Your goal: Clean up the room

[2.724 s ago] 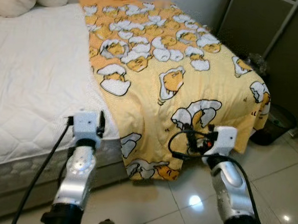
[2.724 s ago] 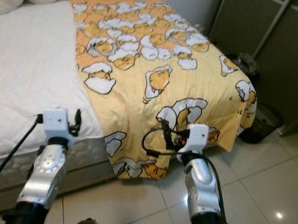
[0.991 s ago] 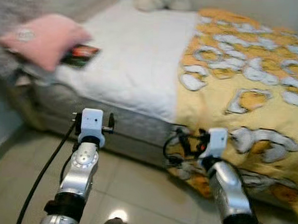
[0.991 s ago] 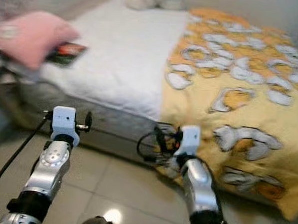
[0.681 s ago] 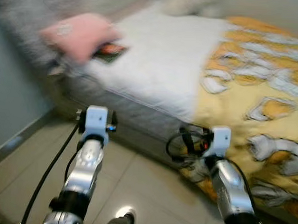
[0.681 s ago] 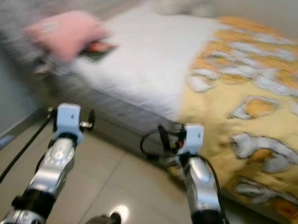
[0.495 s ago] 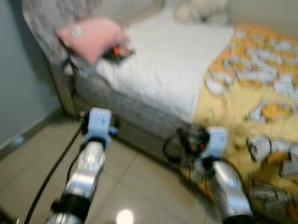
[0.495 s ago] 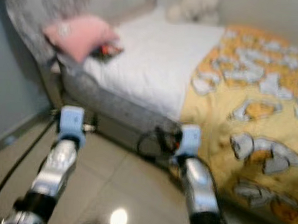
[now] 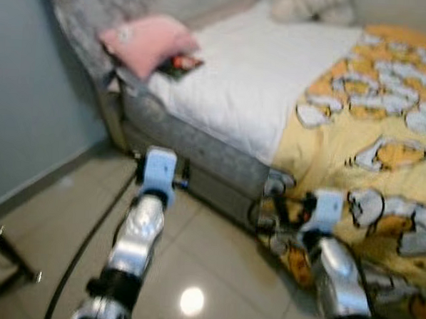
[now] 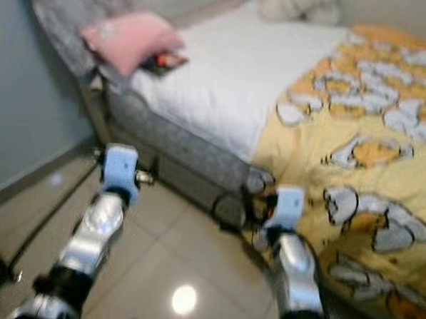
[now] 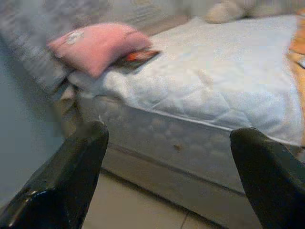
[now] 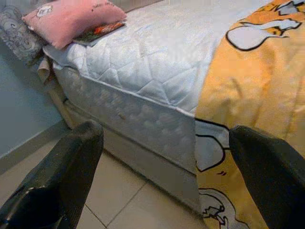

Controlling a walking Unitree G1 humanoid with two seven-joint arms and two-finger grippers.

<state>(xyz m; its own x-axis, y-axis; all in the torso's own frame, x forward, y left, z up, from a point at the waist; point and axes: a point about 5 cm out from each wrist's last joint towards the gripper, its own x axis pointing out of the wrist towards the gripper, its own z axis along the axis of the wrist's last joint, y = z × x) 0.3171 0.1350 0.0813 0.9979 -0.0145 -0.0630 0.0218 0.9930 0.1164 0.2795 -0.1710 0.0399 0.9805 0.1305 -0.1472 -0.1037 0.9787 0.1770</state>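
Note:
A bed with a bare white quilted mattress stands ahead. A yellow blanket with a cartoon print covers its right part and hangs over the side. At the near left corner lies a pink pillow, with a dark, red-marked flat item partly under it. My left gripper is open and empty, held over the floor before the mattress side. My right gripper is also open and empty, low in front of the blanket's hanging edge. The eye views are blurred.
A pale plush toy lies at the far end of the bed. A grey-blue wall runs along the left. A thin black stand leg is on the glossy tiled floor at the lower left.
The whole view has swung left, from the blanket end of the bed to the corner with the pink pillow and the wall. Both arms stay held out in front.

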